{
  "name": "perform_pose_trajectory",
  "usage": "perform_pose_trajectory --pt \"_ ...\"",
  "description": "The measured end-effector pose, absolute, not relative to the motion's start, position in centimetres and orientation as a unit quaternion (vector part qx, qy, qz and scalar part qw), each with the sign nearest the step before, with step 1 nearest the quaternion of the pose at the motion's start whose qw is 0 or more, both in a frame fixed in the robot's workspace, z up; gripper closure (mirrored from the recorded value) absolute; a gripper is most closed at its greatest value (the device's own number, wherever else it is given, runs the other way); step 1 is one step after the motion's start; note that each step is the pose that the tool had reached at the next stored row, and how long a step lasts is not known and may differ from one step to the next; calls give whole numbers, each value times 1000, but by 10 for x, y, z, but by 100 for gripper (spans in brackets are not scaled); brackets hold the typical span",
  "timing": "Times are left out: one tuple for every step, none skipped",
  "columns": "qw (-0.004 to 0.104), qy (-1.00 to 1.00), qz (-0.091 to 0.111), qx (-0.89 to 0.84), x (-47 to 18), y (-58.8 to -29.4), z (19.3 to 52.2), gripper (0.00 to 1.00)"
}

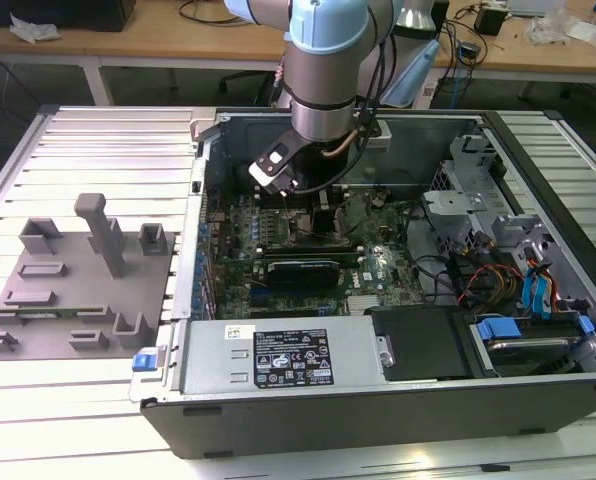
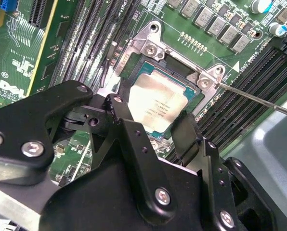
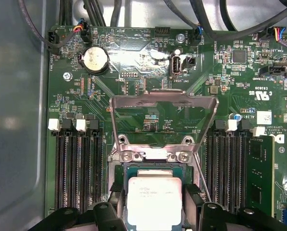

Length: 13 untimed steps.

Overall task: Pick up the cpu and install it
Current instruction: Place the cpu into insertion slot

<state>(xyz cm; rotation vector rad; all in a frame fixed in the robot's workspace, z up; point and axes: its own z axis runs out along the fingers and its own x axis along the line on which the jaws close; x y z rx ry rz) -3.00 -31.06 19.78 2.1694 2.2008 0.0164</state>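
Note:
The cpu, a square chip with a silvery top, lies level in or just above the black socket frame on the green motherboard. My gripper straddles it, with one black finger beside each of two opposite edges. The jaws are part open around the cpu. The socket's metal load plate stands tilted open behind the chip, and its thin lever rod sticks out to one side. In the exterior view the arm's wrist reaches down into the back of the open computer case.
Rows of black memory slots flank the socket on both sides. A round coin battery and cables sit beyond it. Grey fixture blocks stand on the table at the exterior view's left. A power supply and drive bays fill the case's front.

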Motion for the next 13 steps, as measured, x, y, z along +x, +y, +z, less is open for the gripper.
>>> perform_pose_trajectory --pt "26 712 5 702 -30 -311 198 38" --pt "26 712 5 702 -30 -311 198 31" --pt "26 712 5 702 -30 -311 198 31" --pt "26 712 5 702 -30 -311 198 31" --pt "26 712 5 702 -30 -311 198 31" --pt "26 712 5 702 -30 -311 199 31" --pt "26 712 5 702 -30 -311 202 31" --pt "26 712 5 702 -30 -311 205 31" --pt "26 712 5 702 -30 -311 205 31" --pt "26 712 5 702 -30 -311 205 31" --pt "26 712 5 702 -30 -311 205 31" --pt "26 712 5 702 -30 -311 205 31" --pt "26 712 5 702 -30 -311 205 31"
